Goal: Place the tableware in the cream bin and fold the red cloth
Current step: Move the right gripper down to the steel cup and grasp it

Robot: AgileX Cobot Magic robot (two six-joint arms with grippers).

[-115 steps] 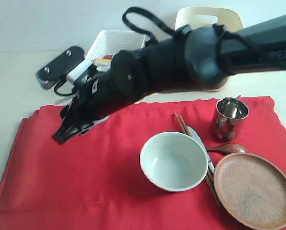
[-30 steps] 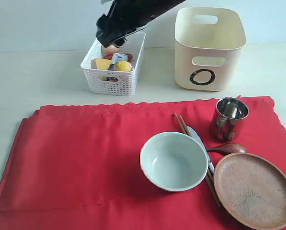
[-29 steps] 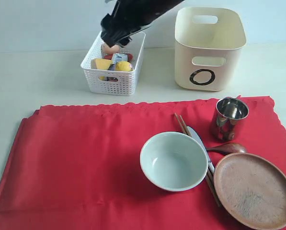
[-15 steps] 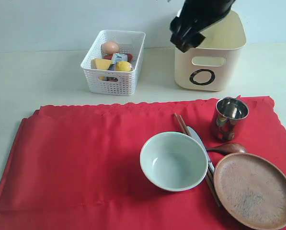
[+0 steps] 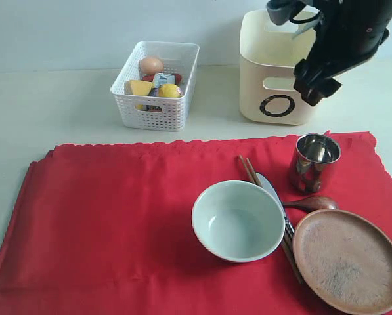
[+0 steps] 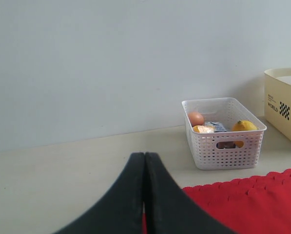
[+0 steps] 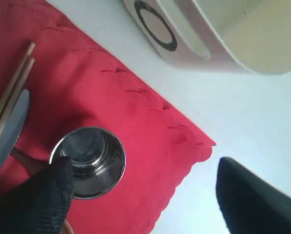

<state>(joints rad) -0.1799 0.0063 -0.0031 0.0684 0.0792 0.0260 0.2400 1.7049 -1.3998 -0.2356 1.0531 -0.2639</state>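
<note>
Wrist views alone show right jaws wide over steel cup, left jaws pressed together.

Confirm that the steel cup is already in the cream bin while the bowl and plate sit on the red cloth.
No: the steel cup stands on the red cloth with the bowl and plate, not in the cream bin, as the exterior view shows.

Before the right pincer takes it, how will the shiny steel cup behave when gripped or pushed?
The steel cup looks polished, so it may slip in a grip. It stands upright on the soft red cloth, so a side push could tip it, and its round wall would probably let it roll. It seems empty, thus likely light.
</note>
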